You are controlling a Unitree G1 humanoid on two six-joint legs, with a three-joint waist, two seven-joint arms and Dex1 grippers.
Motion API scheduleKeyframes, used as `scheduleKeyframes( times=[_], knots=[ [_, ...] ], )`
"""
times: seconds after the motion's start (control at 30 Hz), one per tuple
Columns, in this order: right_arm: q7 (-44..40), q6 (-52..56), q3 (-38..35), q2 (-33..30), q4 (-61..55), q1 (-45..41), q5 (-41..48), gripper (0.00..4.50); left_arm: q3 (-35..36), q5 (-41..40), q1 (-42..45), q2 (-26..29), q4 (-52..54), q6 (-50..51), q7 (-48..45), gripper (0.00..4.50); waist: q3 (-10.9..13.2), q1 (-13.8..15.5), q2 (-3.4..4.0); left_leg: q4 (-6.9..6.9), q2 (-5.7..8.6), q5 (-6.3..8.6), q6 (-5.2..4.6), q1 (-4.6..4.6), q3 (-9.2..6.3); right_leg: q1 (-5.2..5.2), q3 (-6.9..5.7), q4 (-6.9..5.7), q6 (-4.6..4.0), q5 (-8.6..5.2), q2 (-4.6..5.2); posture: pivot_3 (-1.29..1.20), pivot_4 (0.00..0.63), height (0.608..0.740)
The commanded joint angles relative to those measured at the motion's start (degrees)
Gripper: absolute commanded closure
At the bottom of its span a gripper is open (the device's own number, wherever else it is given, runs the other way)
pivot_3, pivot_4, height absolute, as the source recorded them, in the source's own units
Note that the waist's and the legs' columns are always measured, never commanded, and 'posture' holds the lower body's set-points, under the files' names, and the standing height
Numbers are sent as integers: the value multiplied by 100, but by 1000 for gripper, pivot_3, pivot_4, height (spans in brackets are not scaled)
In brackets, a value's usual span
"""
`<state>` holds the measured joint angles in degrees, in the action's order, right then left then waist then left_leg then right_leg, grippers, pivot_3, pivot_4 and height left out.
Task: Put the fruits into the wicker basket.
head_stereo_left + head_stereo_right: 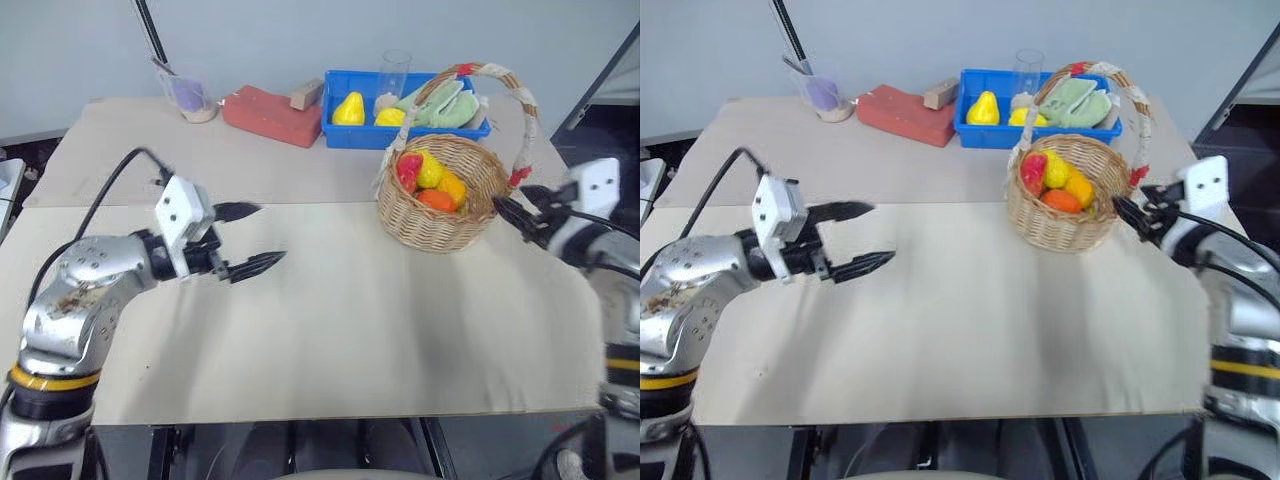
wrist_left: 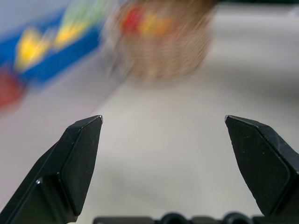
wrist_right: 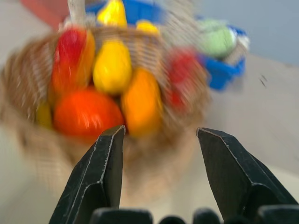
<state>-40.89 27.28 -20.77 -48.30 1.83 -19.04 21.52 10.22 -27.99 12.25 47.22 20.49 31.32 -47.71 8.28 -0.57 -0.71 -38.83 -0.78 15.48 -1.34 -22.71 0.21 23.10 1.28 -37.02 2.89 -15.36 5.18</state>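
A pale beige tabletop (image 1: 330,330) stands before a light grey-blue wall. Toward its far right side sits the round tan woven wicker basket (image 1: 437,215), its tall arched handle wrapped in whitish tape with red bands. Inside lie the toy fruits: an elongated yellow fruit with a red-orange end (image 3: 74,56) and a smaller plain yellow lemon-like oval (image 3: 112,65), packed against an orange round piece (image 3: 86,114) and an orange-yellow one (image 3: 141,102). The right gripper (image 1: 505,212) hovers just beside the basket's right wall, its two black fingers parted and holding nothing. The left gripper (image 1: 248,238) hangs over bare tabletop well to the basket's left, fingers spread wide and empty. Behind the basket a blue plastic crate (image 1: 340,133) holds yellow pear-shaped fruits (image 1: 349,108) and a green item (image 1: 450,108); a red brick-like block (image 1: 272,114) and a clear cup (image 1: 188,95) stand further left.
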Motion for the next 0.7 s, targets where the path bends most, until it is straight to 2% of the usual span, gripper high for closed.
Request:
scheduleKeyframes(
  times=[0.03, 0.17, 0.27, 0.4, 0.7],
  knots=[
    [-1027, -8, -129, -619, -754, 433, 319, 1734, 773, 299, -913, 297, 291, 69, 170, 0, 0, -48, 0, 1, -3, 0, 0, 3, 3, -2, 4, 5, 0, 0, -1, 0, 150, 740],
    [-1821, -160, 312, -1147, -1021, 824, 202, 1734, 1518, 414, -2043, 358, 362, -31, 88, 0, 1, -55, -1, 14, -13, 5, -6, 47, 5, -29, 21, 28, -4, -4, -6, 0, 150, 740],
    [-2173, -241, 526, -1360, -950, 864, 132, 1734, 1824, 528, -2447, 413, 318, -106, 45, 0, 1, 0, -2, 16, -13, 6, -6, 58, 6, -40, 20, 31, -4, -5, 0, 0, 150, 740],
    [-2399, -189, 658, -1454, -846, 773, 123, 1734, 1983, 522, -2495, 448, 284, -120, -11, 0, 1, 132, -2, 10, -5, 6, -3, 56, 2, -51, 12, 36, -2, -6, 15, 0, 150, 740],
    [-2459, -227, 835, -1398, -660, 465, 14, 1734, 1930, 418, -2314, 493, 260, -56, -138, 0, 1, 105, -2, 13, -9, 7, -3, 54, 1, -48, 11, 37, -2, -6, 10, 0, 150, 740]
  ],
)
